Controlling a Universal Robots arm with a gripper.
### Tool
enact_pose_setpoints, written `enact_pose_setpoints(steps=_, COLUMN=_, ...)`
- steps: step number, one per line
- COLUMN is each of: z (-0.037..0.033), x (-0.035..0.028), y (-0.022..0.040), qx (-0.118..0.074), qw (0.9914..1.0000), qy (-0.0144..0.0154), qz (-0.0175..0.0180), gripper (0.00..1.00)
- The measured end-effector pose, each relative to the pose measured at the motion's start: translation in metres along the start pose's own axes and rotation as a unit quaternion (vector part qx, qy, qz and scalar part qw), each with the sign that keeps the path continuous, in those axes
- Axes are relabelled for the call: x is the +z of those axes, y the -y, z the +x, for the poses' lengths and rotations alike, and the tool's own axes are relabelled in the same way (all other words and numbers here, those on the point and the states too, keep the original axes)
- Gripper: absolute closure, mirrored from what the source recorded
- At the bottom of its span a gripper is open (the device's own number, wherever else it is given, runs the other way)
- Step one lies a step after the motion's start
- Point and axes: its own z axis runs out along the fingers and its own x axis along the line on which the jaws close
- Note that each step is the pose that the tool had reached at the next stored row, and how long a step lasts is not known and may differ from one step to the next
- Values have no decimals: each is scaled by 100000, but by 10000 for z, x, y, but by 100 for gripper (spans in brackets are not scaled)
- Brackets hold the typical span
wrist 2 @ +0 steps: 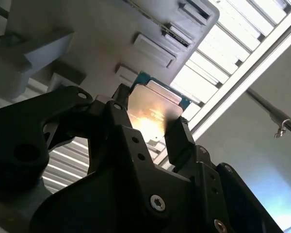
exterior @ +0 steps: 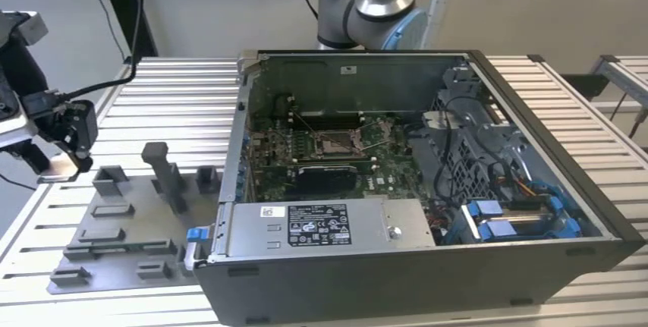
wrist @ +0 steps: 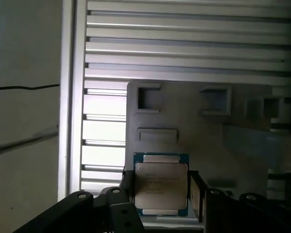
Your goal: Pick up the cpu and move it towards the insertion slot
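We see the gripper (wrist 2: 150, 121) with its jaws pinching the cpu (wrist: 161, 187) by two opposite edges, the chip held well above the table top. In the exterior view it hangs at the exterior view's left, well apart from the insertion slot (exterior: 339, 142) inside the open computer case (exterior: 405, 266). We judge the chip light, stiff and smooth-sided (so apt to slip or tilt), with a delicate underside. The edge grip, off its faces, looks right.
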Motion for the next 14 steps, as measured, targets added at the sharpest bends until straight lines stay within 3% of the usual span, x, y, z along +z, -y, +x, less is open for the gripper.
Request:
enact_pose_setpoints(steps=8, z=1, x=-335, y=-10, qx=-2, qw=100000, qy=2, qz=-3, gripper=100)
enact_pose_setpoints(steps=14, z=2, x=-548, y=-16, qx=-4, qw=100000, qy=5, qz=-4, gripper=100)
